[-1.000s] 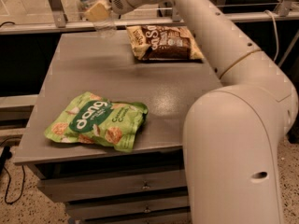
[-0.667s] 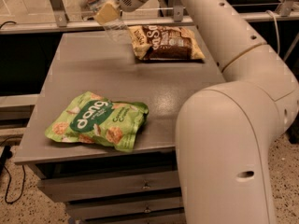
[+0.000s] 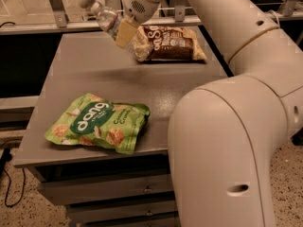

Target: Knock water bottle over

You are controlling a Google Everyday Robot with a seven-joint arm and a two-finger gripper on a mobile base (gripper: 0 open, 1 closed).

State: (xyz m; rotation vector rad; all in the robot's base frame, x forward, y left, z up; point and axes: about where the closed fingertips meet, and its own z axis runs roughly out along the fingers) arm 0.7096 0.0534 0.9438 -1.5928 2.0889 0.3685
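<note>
The water bottle (image 3: 106, 18), clear with a white cap, is tilted at the back left of the grey table (image 3: 94, 74), its cap pointing up and left. My gripper (image 3: 115, 25) is right at the bottle, reaching in from the upper right, and its yellowish pad covers the bottle's middle. The bottle is held off the table.
A brown snack bag (image 3: 168, 44) lies at the back right of the table, just right of the gripper. A green "dang" snack bag (image 3: 97, 124) lies near the front left edge. My white arm (image 3: 227, 126) fills the right side. A metal rail (image 3: 57, 25) runs behind the table.
The bottle was held upright at the far back left; it has moved right and toward me and now leans. The gripper moved with it. Both bags stayed put.
</note>
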